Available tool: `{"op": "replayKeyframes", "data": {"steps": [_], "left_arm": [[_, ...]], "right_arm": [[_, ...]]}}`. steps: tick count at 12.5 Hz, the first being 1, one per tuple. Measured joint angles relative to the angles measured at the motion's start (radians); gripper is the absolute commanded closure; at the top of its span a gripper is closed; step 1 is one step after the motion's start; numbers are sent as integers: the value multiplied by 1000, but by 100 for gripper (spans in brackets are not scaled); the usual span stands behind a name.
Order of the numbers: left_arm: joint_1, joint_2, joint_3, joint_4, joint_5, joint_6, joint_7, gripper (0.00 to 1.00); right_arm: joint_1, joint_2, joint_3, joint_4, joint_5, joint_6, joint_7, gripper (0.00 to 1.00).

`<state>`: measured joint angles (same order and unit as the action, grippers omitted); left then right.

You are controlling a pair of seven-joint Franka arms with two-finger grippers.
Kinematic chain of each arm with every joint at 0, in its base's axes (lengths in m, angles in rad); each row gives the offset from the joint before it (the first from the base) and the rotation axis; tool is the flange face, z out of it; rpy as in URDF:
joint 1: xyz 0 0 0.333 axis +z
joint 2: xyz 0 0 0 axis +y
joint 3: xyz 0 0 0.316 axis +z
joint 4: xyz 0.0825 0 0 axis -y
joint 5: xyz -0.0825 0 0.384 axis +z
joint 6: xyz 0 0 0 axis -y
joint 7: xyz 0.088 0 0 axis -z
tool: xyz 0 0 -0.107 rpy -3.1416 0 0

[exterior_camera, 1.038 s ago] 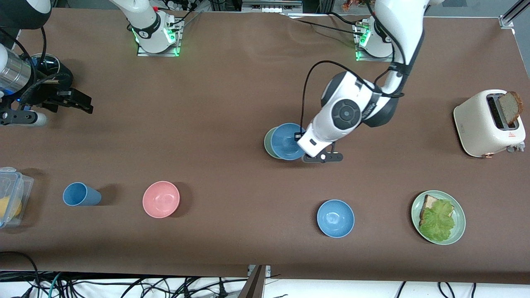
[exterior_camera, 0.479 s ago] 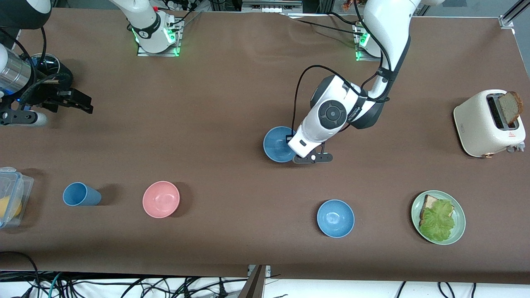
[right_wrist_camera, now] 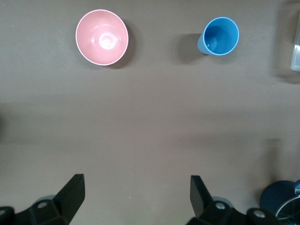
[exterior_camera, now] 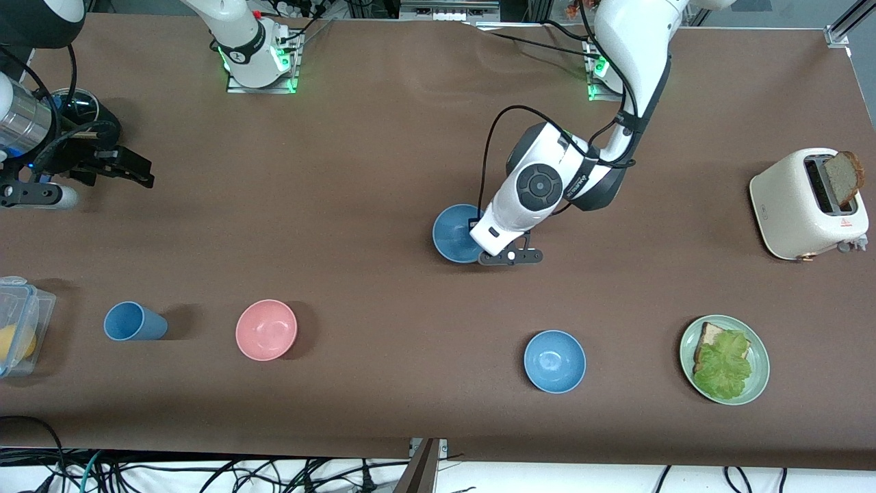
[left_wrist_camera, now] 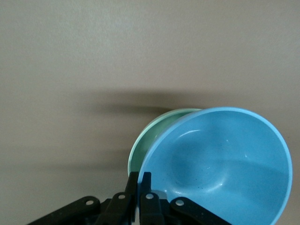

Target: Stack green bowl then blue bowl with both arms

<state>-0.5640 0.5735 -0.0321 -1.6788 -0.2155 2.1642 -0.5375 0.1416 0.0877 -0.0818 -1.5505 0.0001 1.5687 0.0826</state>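
Left jaws: the left gripper (left_wrist_camera: pixel 140 197) is clamped tight on the rim of the blue bowl (left_wrist_camera: pixel 220 164), fingers nearly meeting.
Blue bowl: sits tilted over the green bowl (left_wrist_camera: pixel 150 136), whose pale rim shows at one edge in the left wrist view; in the front view only the blue bowl (exterior_camera: pixel 454 234) is seen, near the table's middle, half covered by the left arm (exterior_camera: pixel 540 185).
Right jaws: the right gripper (right_wrist_camera: pixel 136 197) stands spread wide, holding nothing, and waits above the right arm's end of the table.
Surface: brown matte table (exterior_camera: pixel 342 171), cloth-like, with faint creases.
Other items: pink bowl (exterior_camera: pixel 266 329), blue cup (exterior_camera: pixel 130 321) standing upright and a clear plastic box (exterior_camera: pixel 17 329) toward the right arm's end; second blue bowl (exterior_camera: pixel 554 361), green plate (exterior_camera: pixel 759 356) with bread and lettuce, and cream toaster (exterior_camera: pixel 801 205) holding a slice toward the left arm's end.
Room: cables run along the floor at the table's near edge; arm bases glow green.
Writing: a small red triangle mark on the toaster; its lettering is unreadable.
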Motion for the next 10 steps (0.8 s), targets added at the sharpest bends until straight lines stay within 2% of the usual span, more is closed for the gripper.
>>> {"op": "replayKeyframes", "data": {"steps": [2,3,4,6,7,10], "left_arm": [[-2,-1,0,-13,0,0,0,100],[-2,-1,0,-18,0,0,0,91],[-2,-1,1,-19,0,0,0,73],[-2,-3,4,-19,0,0,0,9],[-2,-5,8,-19,0,0,0,0],[5,-25,29,-4,0,-12,0,0]], "right_arm": [[0,0,0,0,0,0,0,1],[0,0,0,0,0,0,0,1],[0,0,1,0,1,0,0,1],[0,0,2,0,1,0,0,1],[0,0,2,0,1,0,0,1],[0,0,3,0,1,0,0,1]]}}
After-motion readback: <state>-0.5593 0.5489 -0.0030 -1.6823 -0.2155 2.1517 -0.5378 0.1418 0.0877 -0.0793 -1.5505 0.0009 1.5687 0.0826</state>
